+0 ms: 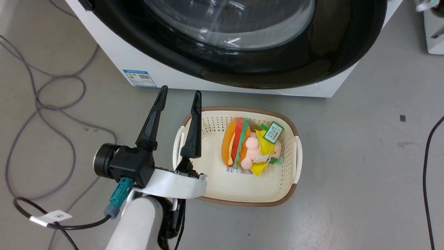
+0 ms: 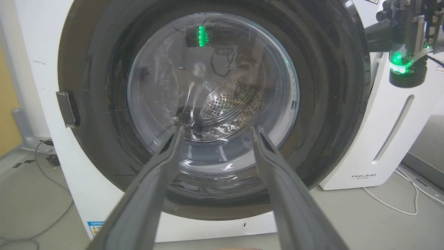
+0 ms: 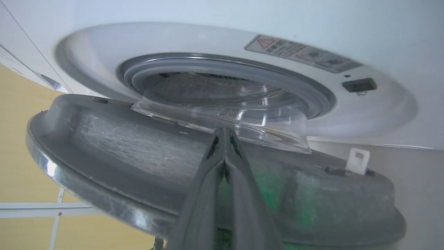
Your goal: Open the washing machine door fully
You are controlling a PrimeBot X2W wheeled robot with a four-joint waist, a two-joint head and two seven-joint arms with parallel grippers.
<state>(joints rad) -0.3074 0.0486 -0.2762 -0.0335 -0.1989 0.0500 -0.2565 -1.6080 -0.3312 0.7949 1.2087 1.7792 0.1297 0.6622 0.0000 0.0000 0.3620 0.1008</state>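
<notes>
Floor, far left: a looped grey cable.

Above it the washing machine (image 1: 114, 52) stands white, with a small blue label (image 1: 139, 77) low on its front.

The left gripper (image 1: 180, 91) hovers over the floor just short of the machine. Its two dark fingers are spread wide with nothing between them and point at the machine's front. The right-hand finger crosses the left rim of a cream basket (image 1: 297, 156).

In the basket lies a plush burger toy (image 1: 239, 146).

The washing machine door (image 1: 242, 66), glossy black, spans most of the machine's front above the basket. From the left wrist we look straight at its outer face, and the spread fingers frame the lower half of the glass bowl (image 2: 211, 97).

Right of the door stands a white FEELBIRD appliance (image 2: 381, 139). A green-lit wrist unit (image 2: 402, 62) sits high beside the door's right edge.

From the right wrist, the door is ajar, its grey inner side swung away from the gasket (image 3: 312, 93). The right gripper (image 3: 224, 132) has its fingers pressed together with nothing visible between them. The tips reach the base of the bowl. We cannot tell whether they touch it.
</notes>
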